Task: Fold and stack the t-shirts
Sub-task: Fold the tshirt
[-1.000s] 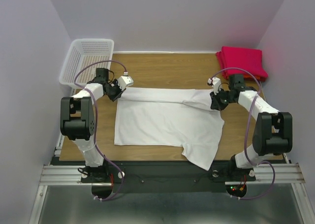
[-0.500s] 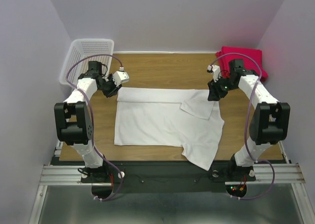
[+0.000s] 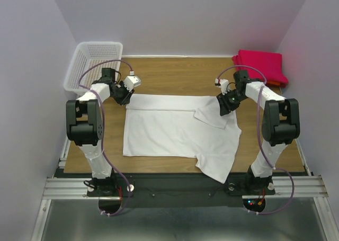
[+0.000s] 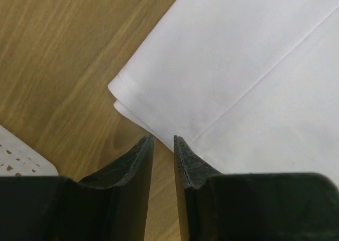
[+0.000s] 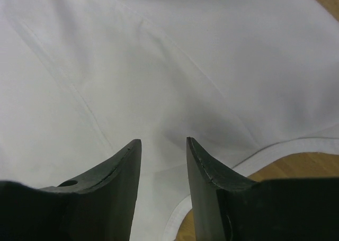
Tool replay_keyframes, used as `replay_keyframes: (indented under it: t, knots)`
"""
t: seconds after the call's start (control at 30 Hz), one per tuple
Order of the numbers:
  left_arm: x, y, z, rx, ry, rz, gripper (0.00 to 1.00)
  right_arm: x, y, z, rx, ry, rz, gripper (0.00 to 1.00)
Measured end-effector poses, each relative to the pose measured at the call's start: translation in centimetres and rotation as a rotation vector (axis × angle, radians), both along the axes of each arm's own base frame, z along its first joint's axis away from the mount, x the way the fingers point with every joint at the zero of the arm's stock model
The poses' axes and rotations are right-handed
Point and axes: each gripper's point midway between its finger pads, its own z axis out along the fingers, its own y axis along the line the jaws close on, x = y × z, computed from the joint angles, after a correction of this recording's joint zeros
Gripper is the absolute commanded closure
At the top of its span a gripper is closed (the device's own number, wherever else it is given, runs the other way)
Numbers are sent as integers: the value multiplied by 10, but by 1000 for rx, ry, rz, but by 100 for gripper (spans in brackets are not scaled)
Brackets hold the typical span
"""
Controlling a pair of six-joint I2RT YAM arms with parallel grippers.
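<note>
The white t-shirt (image 3: pixel 175 130) lies spread on the wooden table (image 3: pixel 175 74), with its top edge folded over and its right sleeve (image 3: pixel 214 115) folded inward. My left gripper (image 3: pixel 123 97) sits at the shirt's top-left corner. In the left wrist view the gripper (image 4: pixel 163 137) is narrowly open and empty, with wood showing between the jaws just short of the shirt's folded corner (image 4: pixel 127 90). My right gripper (image 3: pixel 224 105) hovers over the folded sleeve. In the right wrist view it (image 5: pixel 163 140) is open above white cloth (image 5: pixel 159 55). Folded red t-shirts (image 3: pixel 260 66) lie at the back right.
A white plastic lattice basket (image 3: pixel 95 63) stands at the back left, just behind my left arm; its corner shows in the left wrist view (image 4: pixel 21 161). The shirt's lower right corner (image 3: pixel 217 169) hangs over the table's near edge. Bare wood lies behind the shirt.
The right sleeve dropped from my right gripper and now lies folded inward. My right gripper pulled back, then moved left over the sleeve. My left gripper drew back and returned to the corner.
</note>
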Motion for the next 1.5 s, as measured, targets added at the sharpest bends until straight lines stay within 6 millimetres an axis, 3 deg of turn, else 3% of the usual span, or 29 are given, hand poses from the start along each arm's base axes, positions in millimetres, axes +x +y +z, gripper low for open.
replay_keyframes:
  t: [0.17, 0.4, 0.53, 0.73, 0.87, 1.03, 1.2, 1.4, 1.5]
  knots:
    - [-12, 5, -14, 38, 33, -23, 72, -10, -13, -13, -72, 28, -1, 56]
    - [-40, 14, -31, 115, 102, -96, 71, -21, -23, -13, -127, 69, -10, 52]
    - [-48, 14, -16, 121, 72, -119, 66, -28, -23, -1, -119, 94, -92, 48]
    - [-35, 10, 25, 106, -77, -112, 63, -41, -16, 5, -69, 190, -224, 46]
    - [-31, 9, 25, 99, -114, -103, 63, -47, -10, 2, -40, 261, -299, 45]
    - [-39, 7, 11, 90, -98, -107, 63, -62, -9, -17, -48, 359, -347, 47]
    - [-43, 6, 5, 88, -99, -114, 63, -69, -9, -25, -56, 409, -366, 63]
    - [-48, 8, 2, 107, -105, -133, 63, -70, -8, -25, -52, 420, -378, 99]
    - [-50, 9, 1, 117, -107, -154, 64, -71, -7, -25, -47, 422, -375, 99]
